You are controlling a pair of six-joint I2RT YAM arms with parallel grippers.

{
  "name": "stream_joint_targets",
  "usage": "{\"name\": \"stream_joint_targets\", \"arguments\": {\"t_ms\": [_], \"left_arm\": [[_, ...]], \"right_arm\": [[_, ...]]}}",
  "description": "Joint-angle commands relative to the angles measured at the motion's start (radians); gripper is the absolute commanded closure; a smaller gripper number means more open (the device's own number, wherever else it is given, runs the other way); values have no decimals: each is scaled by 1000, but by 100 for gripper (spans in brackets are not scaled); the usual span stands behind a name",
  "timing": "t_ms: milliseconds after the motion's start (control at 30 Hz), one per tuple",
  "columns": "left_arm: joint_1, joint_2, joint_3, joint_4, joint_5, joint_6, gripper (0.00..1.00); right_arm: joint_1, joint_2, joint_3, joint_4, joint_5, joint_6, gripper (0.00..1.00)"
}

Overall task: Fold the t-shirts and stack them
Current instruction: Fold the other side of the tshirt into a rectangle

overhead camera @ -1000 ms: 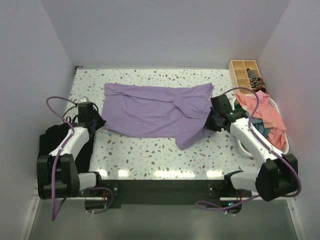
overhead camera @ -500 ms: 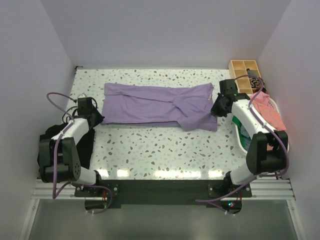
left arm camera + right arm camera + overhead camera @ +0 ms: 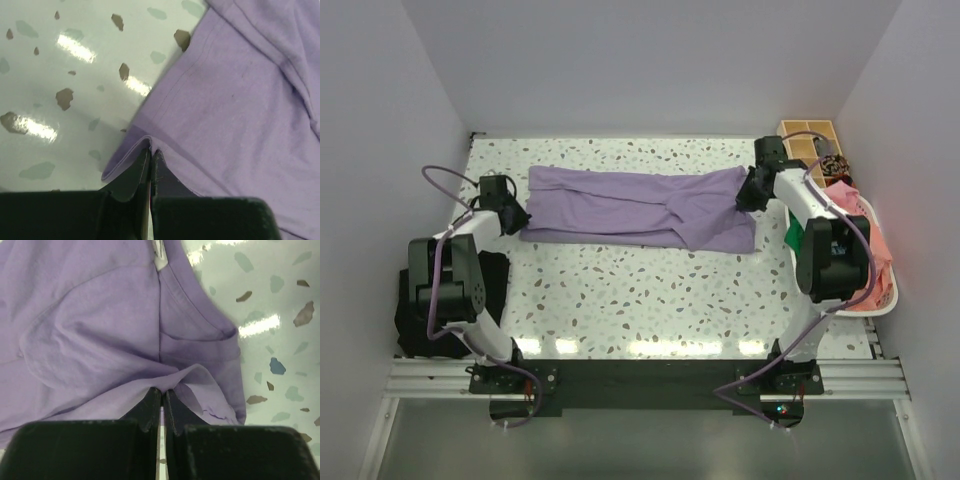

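Note:
The lavender-purple t-shirt (image 3: 635,207) lies as a long folded band across the far half of the table. My left gripper (image 3: 515,218) is shut on its left edge; in the left wrist view the fingers (image 3: 150,156) pinch a fold of the purple cloth (image 3: 240,100). My right gripper (image 3: 748,193) is shut on its right end; in the right wrist view it (image 3: 162,396) pinches a raised fold of the shirt (image 3: 95,320) near the collar. A salmon-pink shirt (image 3: 867,222) and a bit of green cloth (image 3: 793,234) lie in the basket at the right.
A white basket (image 3: 880,300) stands at the table's right edge. A wooden compartment box (image 3: 810,140) sits at the far right corner. A black fabric bundle (image 3: 450,300) lies at the left edge by the left arm. The table (image 3: 640,290) is speckled white terrazzo.
Both grippers have moved away toward the back of the table, carrying the shirt's near edge over itself. The shirt went from a wide spread to a narrow folded band.

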Motion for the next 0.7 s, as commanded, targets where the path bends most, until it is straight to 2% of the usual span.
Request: {"name": "stream_joint_targets", "arguments": {"t_ms": [0,100,133,200,233,300,333,433,533,600,667], "left_arm": [[19,55,91,45,-15,27,100],[20,124,123,43,-12,19,100],[23,139,132,40,-10,17,97],[25,174,152,36,-9,17,89],[28,184,158,26,-9,16,68],[31,201,186,-3,-24,2,50],[34,204,198,-23,-21,2,47],[36,178,241,-79,-82,19,44],[37,91,241,-90,-121,20,41],[37,22,208,-70,-61,22,41],[34,-14,169,-35,29,14,41]], "right_arm": [[-15,81,135,8,-23,-25,100],[-18,133,187,5,-30,-19,99],[-17,160,198,16,-33,-21,95],[-18,182,236,45,-7,-21,92],[-20,203,250,60,-4,-28,82],[-24,222,317,38,43,-37,71],[-24,216,325,51,62,-47,56],[-24,169,316,69,166,-74,33],[-24,73,261,128,160,-109,31],[-24,23,226,122,110,-110,30],[-23,1,201,102,-16,-93,30]]}}
